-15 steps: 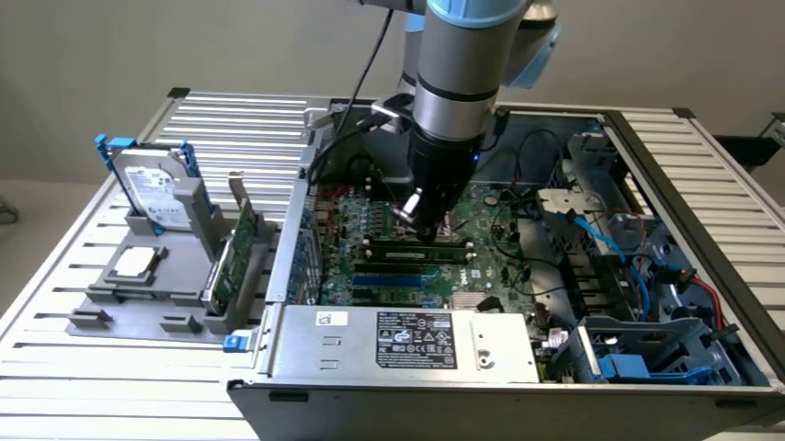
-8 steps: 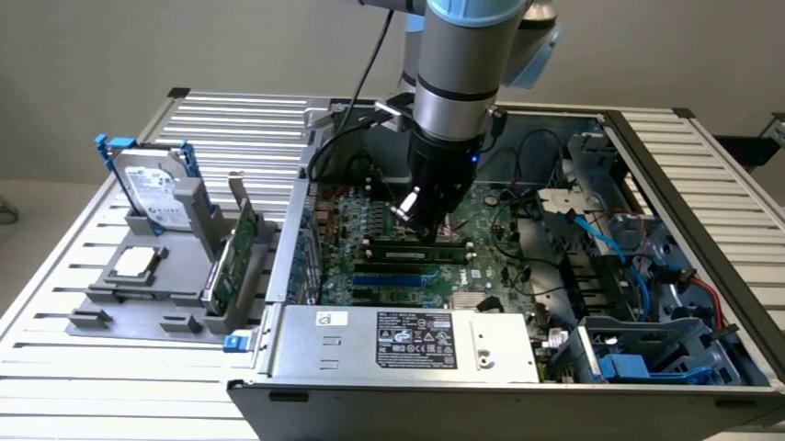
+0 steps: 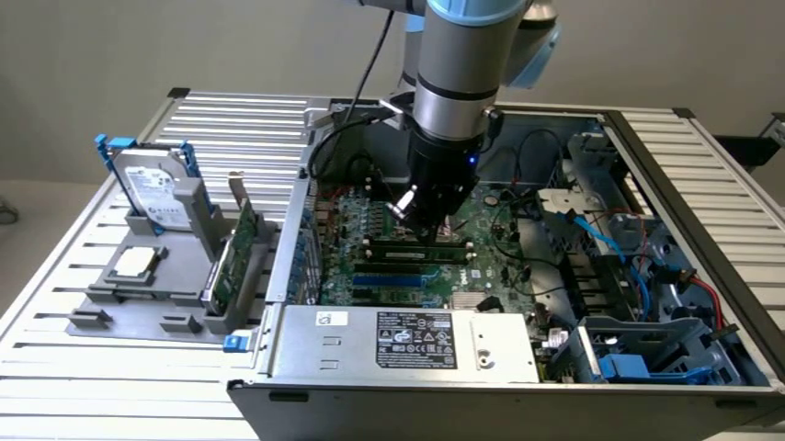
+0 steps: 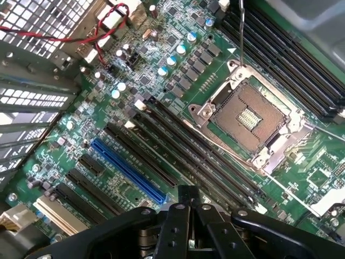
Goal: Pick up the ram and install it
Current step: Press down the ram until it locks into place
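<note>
One robot arm reached down into an open computer case [image 3: 368, 390] that stood on a slatted metal bench [image 3: 233, 119]. My gripper [image 3: 415, 213] hung low over the green motherboard [image 3: 503, 262], above the bank of long black memory slots [image 4: 205, 156].

The gripper was clenched. In the wrist view its two dark fingers [image 4: 178, 218] met at the tips with no gap between them.

The ram [image 3: 417, 248], a thin dark stick with a row of chips, lay along one of those slots just under the gripper in the exterior view. I could not tell whether the gripper touched it, or whether it sat fully home.

Near the slots lay the bare processor socket [image 4: 250, 116], and on their other side a blue expansion slot [image 4: 126, 167]. Outside the case, toward the exterior view's left, a grey holder carried a hard drive [image 3: 157, 188] and a green card [image 3: 245, 248].

Seating the stick well probably meant keeping it square with its slot and pressing straight down, evenly along its length, so that neither end rode high. Any sideways drift risked the exposed socket.
</note>
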Robot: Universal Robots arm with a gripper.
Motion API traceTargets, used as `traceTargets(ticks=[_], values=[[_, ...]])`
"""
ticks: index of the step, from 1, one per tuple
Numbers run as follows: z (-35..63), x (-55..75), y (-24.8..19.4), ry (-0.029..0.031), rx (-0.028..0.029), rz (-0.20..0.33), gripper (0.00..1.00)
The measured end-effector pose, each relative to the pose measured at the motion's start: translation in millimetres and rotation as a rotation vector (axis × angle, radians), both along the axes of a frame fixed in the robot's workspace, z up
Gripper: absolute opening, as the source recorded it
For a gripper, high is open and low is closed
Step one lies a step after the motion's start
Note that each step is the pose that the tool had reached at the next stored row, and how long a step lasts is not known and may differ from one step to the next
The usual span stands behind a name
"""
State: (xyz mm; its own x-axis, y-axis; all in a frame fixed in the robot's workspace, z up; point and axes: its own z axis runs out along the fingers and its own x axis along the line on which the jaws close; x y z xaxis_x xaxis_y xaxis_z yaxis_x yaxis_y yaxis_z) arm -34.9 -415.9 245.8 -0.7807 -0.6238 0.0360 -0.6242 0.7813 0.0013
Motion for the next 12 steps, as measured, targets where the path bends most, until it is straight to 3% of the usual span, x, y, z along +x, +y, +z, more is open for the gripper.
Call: traceTargets(ticks=[12], values=[[0.0,0.1,0.0,0.0000,-0.0014,-0.167,0.11]])
